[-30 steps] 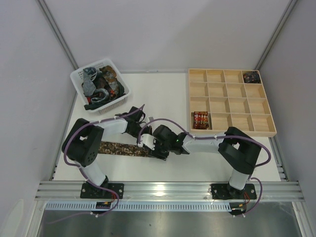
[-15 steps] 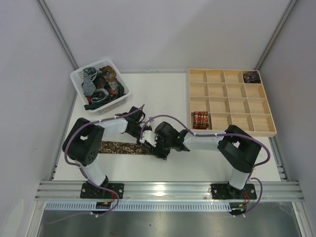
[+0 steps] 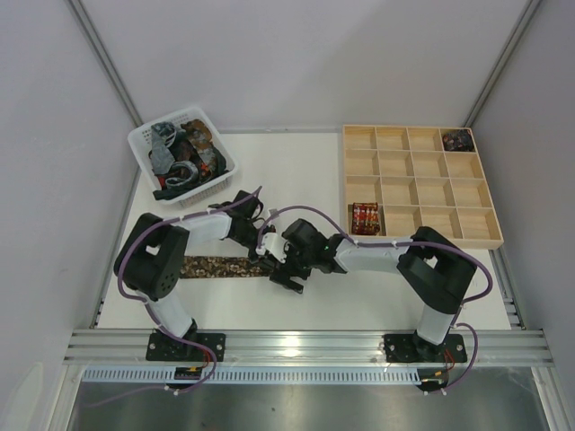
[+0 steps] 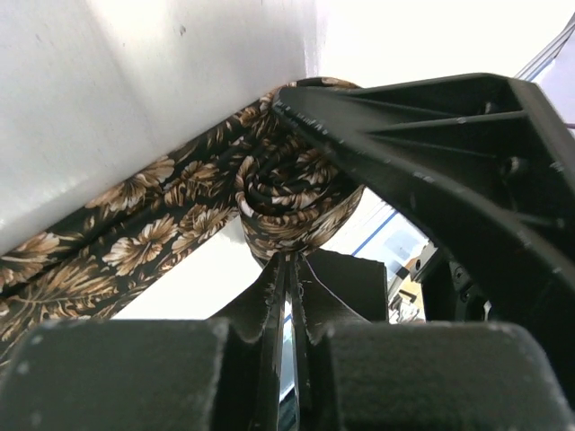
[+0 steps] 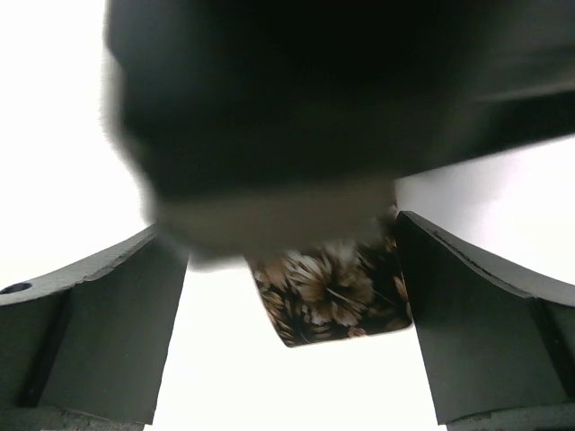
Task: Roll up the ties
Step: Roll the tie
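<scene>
White surface [image 3: 305, 175] inside a grey-walled booth. The brown floral tie [image 3: 218, 267] lies flat on it, left of centre. Its right end is wound into a small coil [image 4: 287, 202], and the left gripper [image 4: 289, 269], fingers pressed almost together, sits at that coil's outer edge. The right gripper [image 5: 292, 314] has just sprung wide; its fingers stand either side of the fabric, clear of it. The flat stretch is slightly shorter than a second ago. Judgement: one turn is made and the right releases to re-take — most of the length remains unrolled. Beyond: a white basket [image 3: 171, 118] of loose ties [image 3: 184, 157] at far left, and a wooden tray [image 3: 420, 242] at right. The two grippers crowd together under a purple cable [image 3: 296, 214].
</scene>
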`<state>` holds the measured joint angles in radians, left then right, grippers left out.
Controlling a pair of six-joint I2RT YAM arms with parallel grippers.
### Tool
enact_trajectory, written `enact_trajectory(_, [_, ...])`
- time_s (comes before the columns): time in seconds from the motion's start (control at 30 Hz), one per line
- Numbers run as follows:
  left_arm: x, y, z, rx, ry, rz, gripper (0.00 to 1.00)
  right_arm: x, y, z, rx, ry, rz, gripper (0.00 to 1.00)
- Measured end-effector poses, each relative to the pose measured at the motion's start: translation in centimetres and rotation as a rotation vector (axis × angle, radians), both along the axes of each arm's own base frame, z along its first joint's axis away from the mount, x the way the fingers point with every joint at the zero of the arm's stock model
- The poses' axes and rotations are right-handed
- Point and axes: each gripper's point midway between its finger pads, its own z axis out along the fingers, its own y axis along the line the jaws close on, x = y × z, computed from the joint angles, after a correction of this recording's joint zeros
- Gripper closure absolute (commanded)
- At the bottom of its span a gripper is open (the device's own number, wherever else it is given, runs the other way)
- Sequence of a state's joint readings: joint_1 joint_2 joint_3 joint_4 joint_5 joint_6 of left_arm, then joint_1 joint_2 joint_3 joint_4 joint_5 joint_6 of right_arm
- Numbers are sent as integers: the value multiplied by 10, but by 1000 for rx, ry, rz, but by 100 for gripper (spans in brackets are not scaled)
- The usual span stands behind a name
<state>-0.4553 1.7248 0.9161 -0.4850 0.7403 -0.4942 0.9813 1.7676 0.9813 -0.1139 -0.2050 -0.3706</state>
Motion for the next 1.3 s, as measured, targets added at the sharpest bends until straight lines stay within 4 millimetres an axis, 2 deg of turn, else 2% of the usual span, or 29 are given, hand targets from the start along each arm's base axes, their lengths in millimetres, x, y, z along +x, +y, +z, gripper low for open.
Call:
enact_trajectory(0.5, [13,3,6,-4,-12,16,91,25,-15,11,3,-18,-21,2])
enact_trajectory(0.73, [16,12,6,0,-2,32,91,28,-21,0,-10,37,12,2])
enact_trajectory(0.9, [17,14,7,-9,1,35,91,31,-17,-1,-10,37,29,3])
enact_trajectory(1.3, [22,20,9,-14,3,50,91,32,-12,-2,-18,29,51,19])
